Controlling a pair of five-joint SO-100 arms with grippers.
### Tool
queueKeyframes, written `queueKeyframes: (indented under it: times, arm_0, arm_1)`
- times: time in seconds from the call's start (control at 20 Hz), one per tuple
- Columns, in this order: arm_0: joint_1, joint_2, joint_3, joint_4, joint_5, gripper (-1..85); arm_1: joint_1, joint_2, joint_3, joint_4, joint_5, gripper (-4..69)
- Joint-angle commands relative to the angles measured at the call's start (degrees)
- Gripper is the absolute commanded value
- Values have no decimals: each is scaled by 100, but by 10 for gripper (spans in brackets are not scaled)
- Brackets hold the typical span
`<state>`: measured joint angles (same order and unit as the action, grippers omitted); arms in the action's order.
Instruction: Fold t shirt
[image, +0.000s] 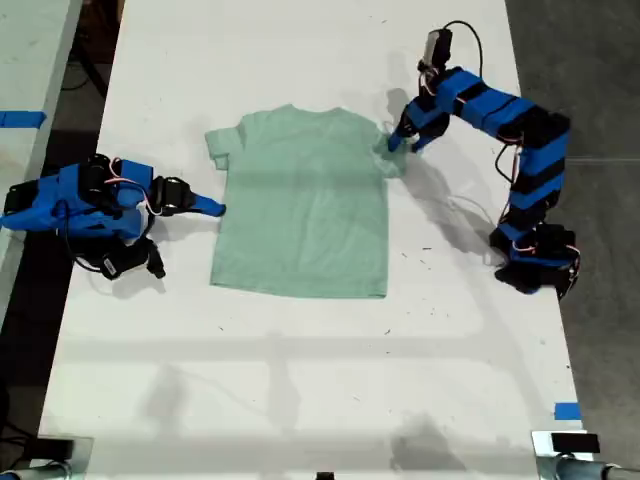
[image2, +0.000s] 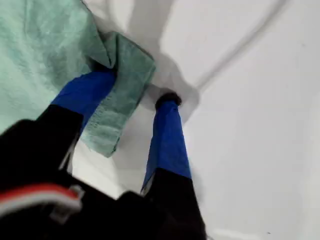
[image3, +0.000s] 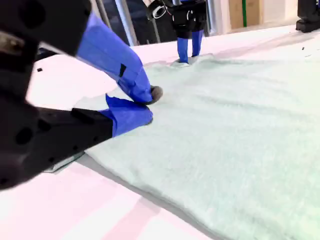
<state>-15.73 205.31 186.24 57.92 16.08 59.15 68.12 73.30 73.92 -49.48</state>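
Sleeve folding comes first: the t shirt (image: 300, 205) lies flat on the table (image: 300, 380). My first tool (image2: 137, 100) straddles the sleeve, jaws apart, and should close fully before lifting. My second tool (image3: 145, 105) is clenched empty, tips beside the shirt's edge.

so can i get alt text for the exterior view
A pale green t shirt lies flat on a white table, seen from above. My first claw, reaching in from the exterior view's right, straddles the sleeve there, open. My second claw, low on the exterior view's left, points at the shirt's edge, its jaws nearly shut.
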Motion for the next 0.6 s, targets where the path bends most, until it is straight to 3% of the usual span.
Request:
queueKeyframes:
  times: [0.0,0.35,0.55]
  arm_0:
    - [-18,53,229,0,35,21]
    - [-18,53,229,0,35,21]
    - [-18,53,229,0,35,21]
  arm_1:
    - [-123,0,-387,-9,53,12]
    - [-97,1415,-149,527,642,12]
    - [-809,1793,-914,466,659,12]
